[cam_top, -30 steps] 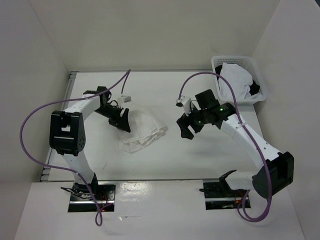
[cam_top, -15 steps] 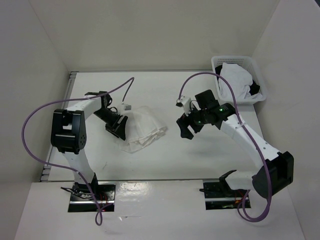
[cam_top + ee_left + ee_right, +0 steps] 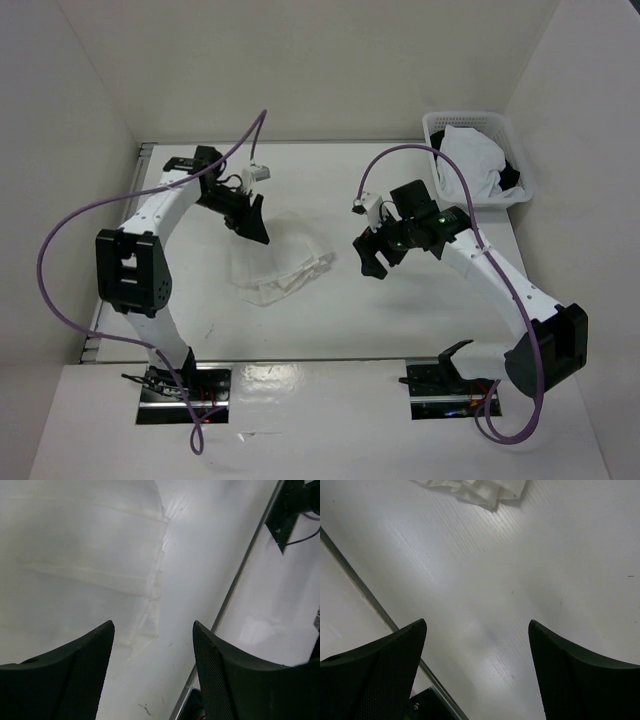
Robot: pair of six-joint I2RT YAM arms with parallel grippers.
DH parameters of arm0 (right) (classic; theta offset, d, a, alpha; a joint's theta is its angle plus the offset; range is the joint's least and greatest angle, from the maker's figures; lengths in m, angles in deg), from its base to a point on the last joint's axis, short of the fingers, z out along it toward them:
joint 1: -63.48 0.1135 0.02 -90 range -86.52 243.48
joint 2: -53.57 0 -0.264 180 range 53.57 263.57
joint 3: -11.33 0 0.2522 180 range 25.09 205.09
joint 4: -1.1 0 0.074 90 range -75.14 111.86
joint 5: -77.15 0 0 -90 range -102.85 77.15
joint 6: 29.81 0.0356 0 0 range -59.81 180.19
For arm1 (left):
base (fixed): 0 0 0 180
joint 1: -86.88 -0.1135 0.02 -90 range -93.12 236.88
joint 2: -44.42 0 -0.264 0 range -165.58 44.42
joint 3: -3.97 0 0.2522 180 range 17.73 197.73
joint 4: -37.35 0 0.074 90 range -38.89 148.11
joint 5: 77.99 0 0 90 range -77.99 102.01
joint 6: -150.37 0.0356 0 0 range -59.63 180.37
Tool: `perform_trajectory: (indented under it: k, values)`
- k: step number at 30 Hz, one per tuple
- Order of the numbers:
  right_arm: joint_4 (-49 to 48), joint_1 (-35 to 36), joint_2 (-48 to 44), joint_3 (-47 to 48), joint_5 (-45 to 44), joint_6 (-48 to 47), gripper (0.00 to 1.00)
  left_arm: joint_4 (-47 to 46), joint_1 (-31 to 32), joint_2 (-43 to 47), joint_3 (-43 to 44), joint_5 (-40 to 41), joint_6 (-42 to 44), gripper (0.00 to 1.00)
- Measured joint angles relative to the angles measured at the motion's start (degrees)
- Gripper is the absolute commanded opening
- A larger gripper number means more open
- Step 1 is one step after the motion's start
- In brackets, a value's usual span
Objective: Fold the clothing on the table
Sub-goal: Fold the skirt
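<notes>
Slippage is the risk: with the thin white pleated skirt [image 3: 285, 262] lying rumpled centre-left on the matte white worktop [image 3: 420, 320] and both left claw [image 3: 254, 224] and right claw [image 3: 372, 260] released, a shallow pinch could drag pleats askew.

The skirt [image 3: 282, 262] lies on the table [image 3: 330, 320], left of centre. The left gripper [image 3: 258, 230] hangs over its 11 o'clock edge, and the right gripper [image 3: 372, 262] stands apart at its 3 o'clock. A basket [image 3: 470, 118] holding cloth [image 3: 468, 160] sits at the table's 1 o'clock corner.
</notes>
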Motion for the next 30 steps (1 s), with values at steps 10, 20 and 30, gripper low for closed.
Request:
perform_trajectory:
  k: [10, 20, 30]
  values:
    - [0.0, 0.0, 0.0, -0.1, 0.0, 0.0, 0.87, -7.1, 5.2, -16.5, -1.9, -2.8, -2.3, 0.7]
    - [-0.7, 0.0, -0.1, -0.8, -1.9, 1.0, 0.88, -12.2, 9.2, -21.3, -0.4, 1.4, -4.7, 0.69]
    - [-7.3, -1.3, -6.3, -1.9, -14.3, 6.3, 0.92, -14.9, 22.7, -20.4, -2.3, 1.6, -5.9, 0.69]
